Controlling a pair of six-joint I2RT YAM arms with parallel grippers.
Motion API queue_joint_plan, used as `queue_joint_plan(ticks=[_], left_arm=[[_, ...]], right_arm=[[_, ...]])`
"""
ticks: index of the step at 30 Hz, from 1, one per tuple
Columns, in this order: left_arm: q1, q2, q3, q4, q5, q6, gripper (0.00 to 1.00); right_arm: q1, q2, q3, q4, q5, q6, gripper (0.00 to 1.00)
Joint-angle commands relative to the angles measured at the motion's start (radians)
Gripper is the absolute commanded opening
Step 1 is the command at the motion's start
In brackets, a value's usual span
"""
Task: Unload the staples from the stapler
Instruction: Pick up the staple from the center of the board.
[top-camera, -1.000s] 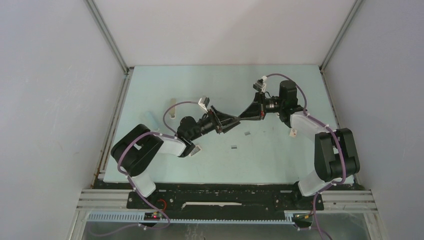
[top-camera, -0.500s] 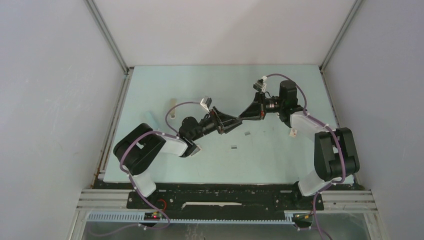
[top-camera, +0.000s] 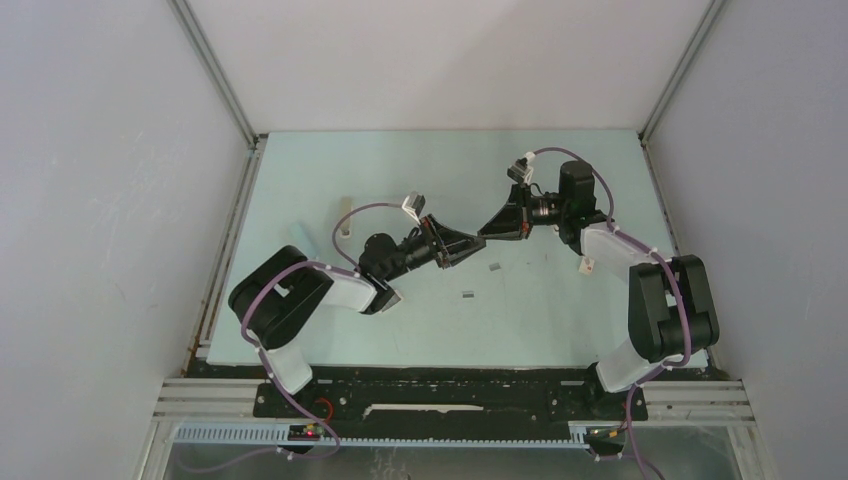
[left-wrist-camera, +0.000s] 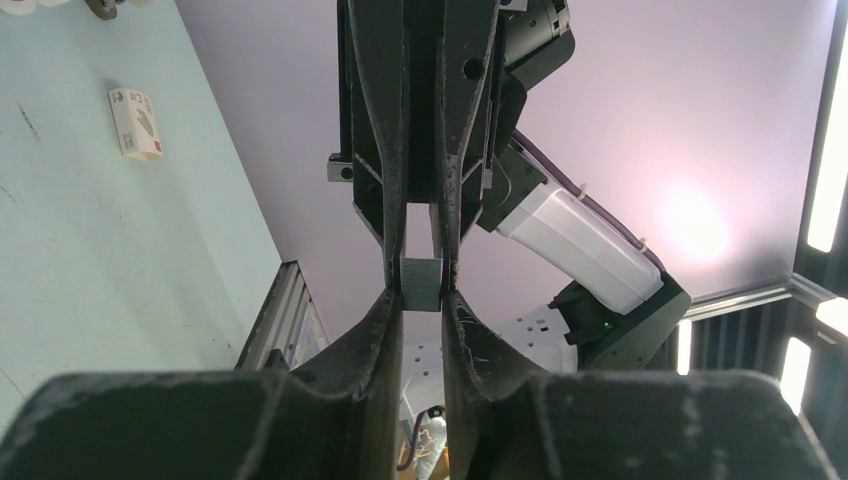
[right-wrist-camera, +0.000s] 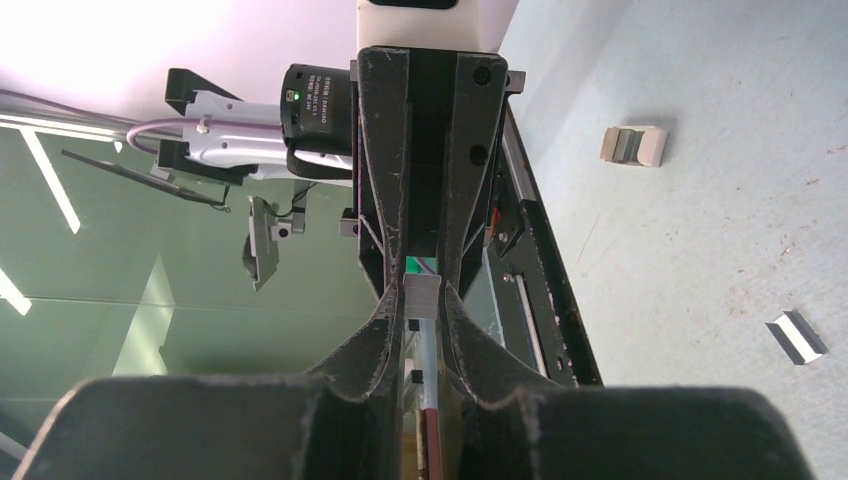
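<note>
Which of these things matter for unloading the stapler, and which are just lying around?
Job: open box of staples; loose staples; grey piece, likely staples, pinched by left end effector and right end effector.
Lying about: printed box; beige bar.

Staples: I see two tiny grey metal staples (top-camera: 494, 266) lying on the flat table (top-camera: 560, 320).
Open box: small white box with grey staples in it, left of them.
Box: small white printed box (top-camera: 587, 265), right of them.
</note>
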Motion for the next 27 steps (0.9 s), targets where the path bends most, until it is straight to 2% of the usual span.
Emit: queue_joint_plan(ticks=[1,7,13,20,27], left_arm=[[-0.007,0.005,0.039,0.043,0.008,-0.004,0.21],[-0.007,0.003,0.034,0.047,0.009,-0.003,0.16],[-0.007,0.001,0.027,0.048,0.013,-0.003,0.15],[-0.006,0.004,0.027,0.050,0.018,-0.004,0.14],[-0.007,0.013,0.028,0.050,0.027,-0.012,0.14]], right_arm=[[0.008,-0.010,-0.005,0.010,-0.013,-0.004,0.20],[0.006,-0.011,-0.005,0.023,-0.017,0.001,0.26],[-0.001,-0.015,-0.005,0.049,-0.022,0.022,0.39],[-0.009,-0.022,-0.005,0.066,-0.023,0.037,0.45],[-0.013,-0.016,-0.005,0.077,-0.015,0.044,0.45]])
